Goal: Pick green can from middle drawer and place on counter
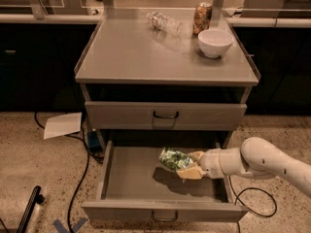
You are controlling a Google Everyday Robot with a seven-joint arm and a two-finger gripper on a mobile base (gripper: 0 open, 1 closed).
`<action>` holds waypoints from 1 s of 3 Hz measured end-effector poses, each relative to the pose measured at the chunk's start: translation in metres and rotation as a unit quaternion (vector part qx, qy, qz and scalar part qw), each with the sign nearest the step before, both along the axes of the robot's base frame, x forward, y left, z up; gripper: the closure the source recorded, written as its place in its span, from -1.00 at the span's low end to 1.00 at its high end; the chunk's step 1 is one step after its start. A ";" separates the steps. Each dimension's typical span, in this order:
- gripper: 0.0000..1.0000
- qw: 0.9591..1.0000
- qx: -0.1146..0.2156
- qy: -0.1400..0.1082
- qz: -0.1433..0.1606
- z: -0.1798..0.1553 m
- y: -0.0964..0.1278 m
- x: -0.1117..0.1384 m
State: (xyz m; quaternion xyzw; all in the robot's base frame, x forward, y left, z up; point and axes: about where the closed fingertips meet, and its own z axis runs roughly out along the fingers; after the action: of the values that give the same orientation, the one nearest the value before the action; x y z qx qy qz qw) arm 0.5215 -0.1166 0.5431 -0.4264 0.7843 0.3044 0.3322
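Observation:
The green can [174, 158] lies tilted in my gripper [188, 165], which is shut on it and holds it a little above the flat grey bottom of the open middle drawer [131, 178]. Its shadow falls on the drawer floor below. My white arm [262, 160] reaches in from the right. The counter [131, 52] is the grey cabinet top above, behind the closed upper drawer [165, 114].
On the counter stand a white bowl [215, 42], a brown can [202, 18] and a lying clear plastic bottle [165, 22], the bottle at the back middle, the others at the back right. A white paper [63, 125] and black cables [80, 174] lie on the floor at left.

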 end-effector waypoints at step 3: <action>1.00 0.987 -0.047 -0.136 0.065 0.177 0.052 0.020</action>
State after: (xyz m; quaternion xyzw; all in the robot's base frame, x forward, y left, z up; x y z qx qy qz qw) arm 0.5416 -0.0643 0.7206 -0.5294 0.7159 0.2272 0.3945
